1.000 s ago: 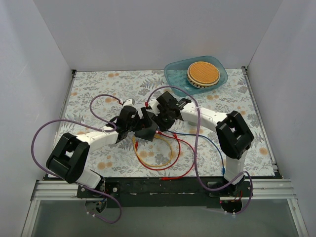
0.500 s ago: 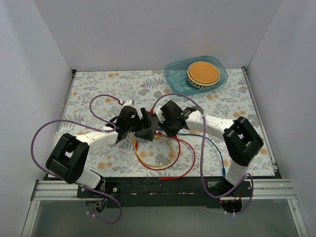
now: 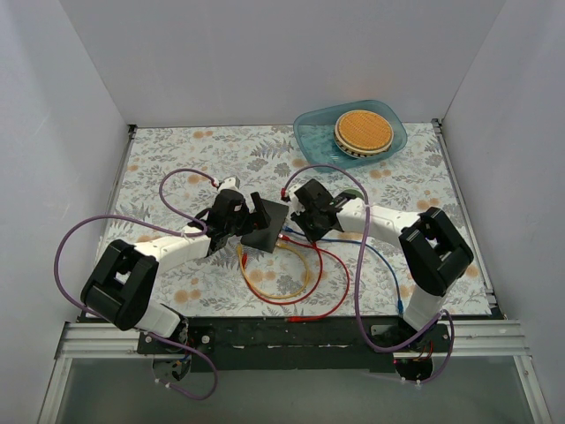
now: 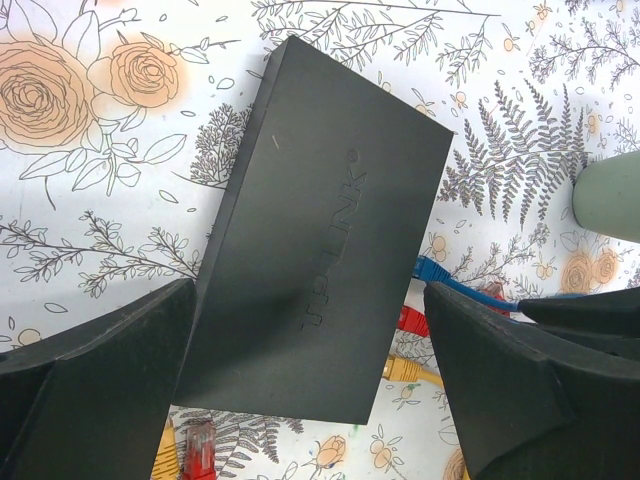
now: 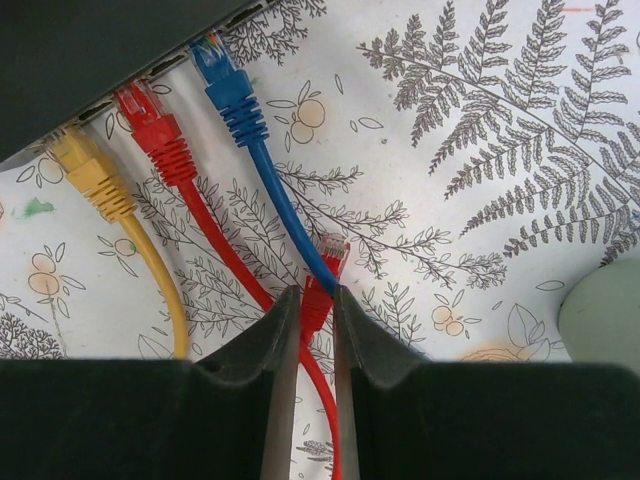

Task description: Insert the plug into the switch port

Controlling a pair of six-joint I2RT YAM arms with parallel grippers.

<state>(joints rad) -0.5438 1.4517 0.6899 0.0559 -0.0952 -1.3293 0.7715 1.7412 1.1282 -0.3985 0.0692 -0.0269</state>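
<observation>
Our right jaws hover over the plug [image 5: 325, 265] at its red boot, the right spot, we reckon: light, clip likely brittle, cable springy. Our left jaws gape astride the switch [image 4: 320, 240], empty.

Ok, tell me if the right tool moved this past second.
Yes. The right tool, now over the red plug, shifted to the right.
</observation>
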